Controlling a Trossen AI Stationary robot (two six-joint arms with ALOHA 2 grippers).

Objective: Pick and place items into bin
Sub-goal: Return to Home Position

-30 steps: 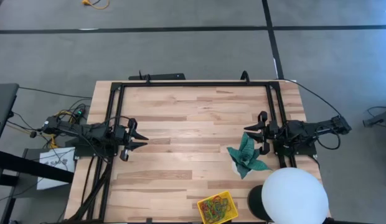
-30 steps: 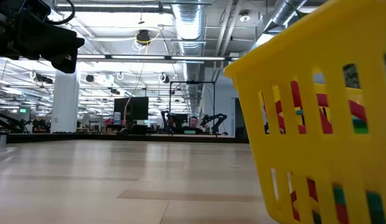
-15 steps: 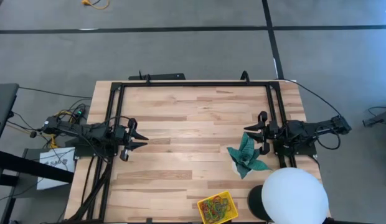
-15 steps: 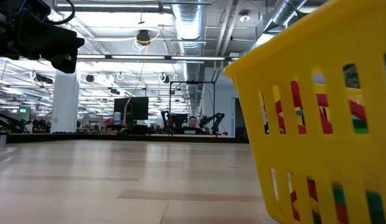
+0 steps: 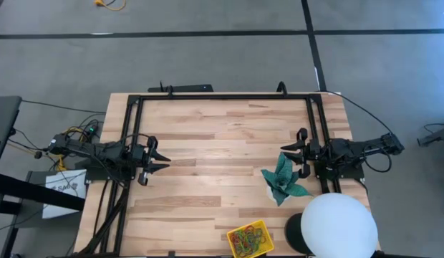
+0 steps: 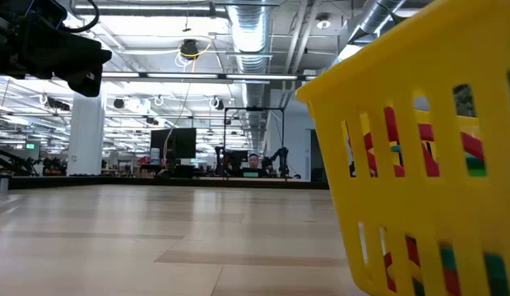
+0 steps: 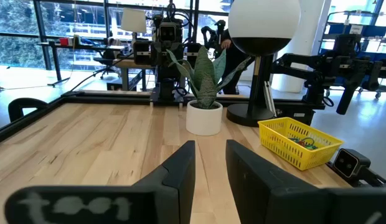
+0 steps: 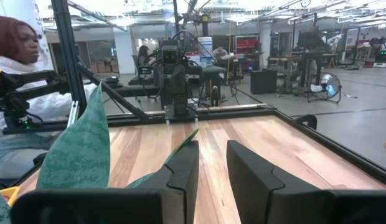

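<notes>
High view: bin (image 5: 266, 232) (bands (image 5: 246, 241) inside) sits apart from left gripper (image 5: 160, 159), right gripper (image 5: 289, 154), both spread.

Grey concrete floor (image 5: 208, 64), black lines (image 5: 172, 34) crossing it. Open, brightly lit workshop hall: exposed ceiling ducts (image 6: 247, 25), a white column (image 6: 85, 136). Tall windows (image 7: 18, 31) along one side. Floor fan (image 8: 330, 84) farther off.

Yellow bin (image 6: 378, 82), red-green-yellow-blue bands (image 5: 247, 241), mottled teal leaves (image 5: 283, 180), white sphere (image 5: 339, 226), pale wood table (image 5: 222, 136)
</notes>
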